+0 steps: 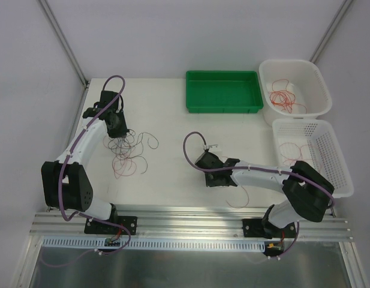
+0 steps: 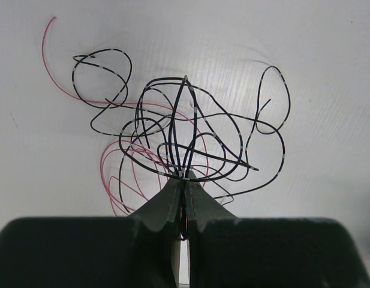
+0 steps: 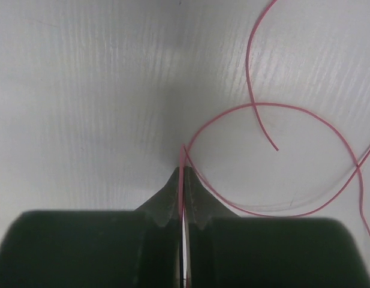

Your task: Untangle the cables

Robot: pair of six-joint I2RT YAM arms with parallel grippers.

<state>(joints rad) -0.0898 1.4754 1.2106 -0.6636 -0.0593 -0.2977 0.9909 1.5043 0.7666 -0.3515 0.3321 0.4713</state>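
Observation:
A tangle of thin black and red cables [image 1: 129,153] lies on the white table at the left. My left gripper [image 1: 119,133] is shut on several black cables of the tangle [image 2: 185,129], which loop out from its tips [image 2: 185,176]; red loops [image 2: 122,174] lie under them. My right gripper [image 1: 204,162] is at the table's middle, shut on a single red cable [image 3: 274,111] that curls away to the right from its tips [image 3: 184,168]. Part of that red cable [image 1: 247,195] shows by the right arm.
A green tray [image 1: 223,91] stands at the back. A white tub [image 1: 292,90] with red cables is at the back right. A white basket [image 1: 310,153] with red cables stands in front of it. The table's front edge has a metal rail [image 1: 190,225].

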